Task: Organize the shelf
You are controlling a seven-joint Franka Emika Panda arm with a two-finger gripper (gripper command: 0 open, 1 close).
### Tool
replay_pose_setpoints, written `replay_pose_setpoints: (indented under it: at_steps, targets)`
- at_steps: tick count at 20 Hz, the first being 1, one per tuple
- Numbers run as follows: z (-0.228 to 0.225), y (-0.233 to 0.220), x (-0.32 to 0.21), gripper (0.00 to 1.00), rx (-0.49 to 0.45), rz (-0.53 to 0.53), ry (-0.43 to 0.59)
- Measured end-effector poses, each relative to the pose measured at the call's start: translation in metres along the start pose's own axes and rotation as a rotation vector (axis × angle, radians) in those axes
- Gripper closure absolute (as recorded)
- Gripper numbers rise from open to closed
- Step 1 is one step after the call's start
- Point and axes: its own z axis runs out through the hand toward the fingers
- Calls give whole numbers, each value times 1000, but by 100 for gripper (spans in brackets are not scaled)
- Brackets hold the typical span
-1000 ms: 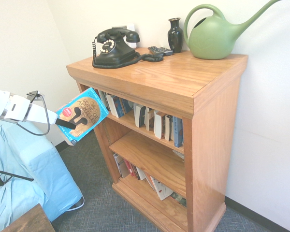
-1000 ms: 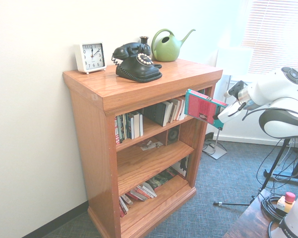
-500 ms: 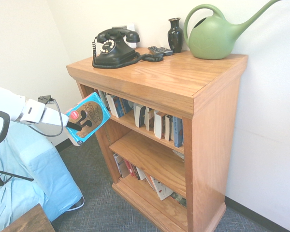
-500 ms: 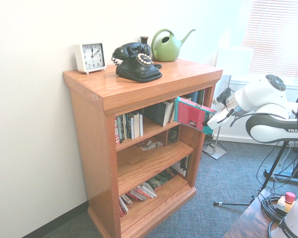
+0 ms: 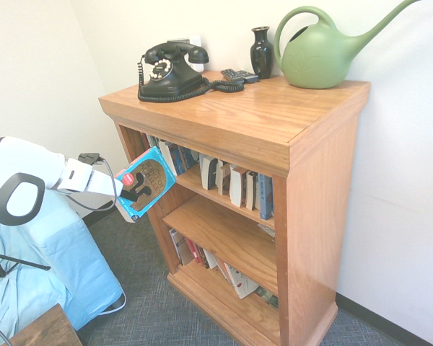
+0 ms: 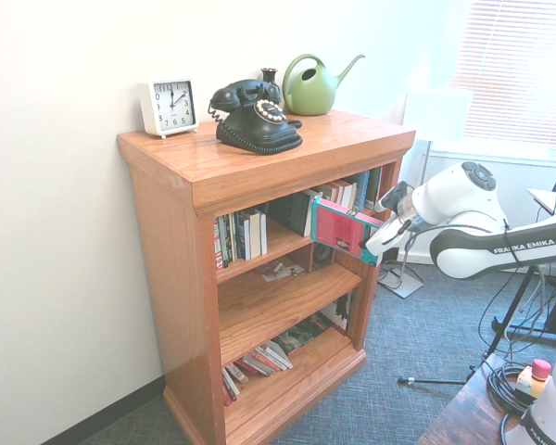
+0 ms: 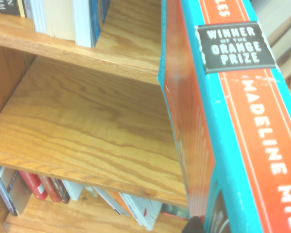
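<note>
First exterior view: the shelf [image 5: 274, 166] stands against the white wall, honey-brown wood with a thick overhanging top, solid side panels and three inner tiers. Its top carries a black telephone [image 5: 169, 71], a dark vase [image 5: 261, 52] and a green watering can [image 5: 321, 54]. The gripper [image 5: 133, 194] is pinching a teal book [image 5: 146, 182], held tilted before the shelf's open front.

Second exterior view: a white clock [image 6: 168, 107] also stands on top. Upper tier holds upright books; the middle tier is mostly bare; the bottom tier's books lean.

Wrist view: the book's orange-and-teal spine reads "Winner of the Orange Prize".
</note>
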Motion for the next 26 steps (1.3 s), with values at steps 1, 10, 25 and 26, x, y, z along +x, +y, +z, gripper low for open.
replay_pose_setpoints:
  at_steps: [1,10,25,26]
  targets:
    - [5,-2,-1,100,7,-2,0]
    - [54,-28,-2,100,46,-4,-20]
    - [80,-64,23,100,119,-5,56]
    - [81,-65,24,100,122,-9,67]
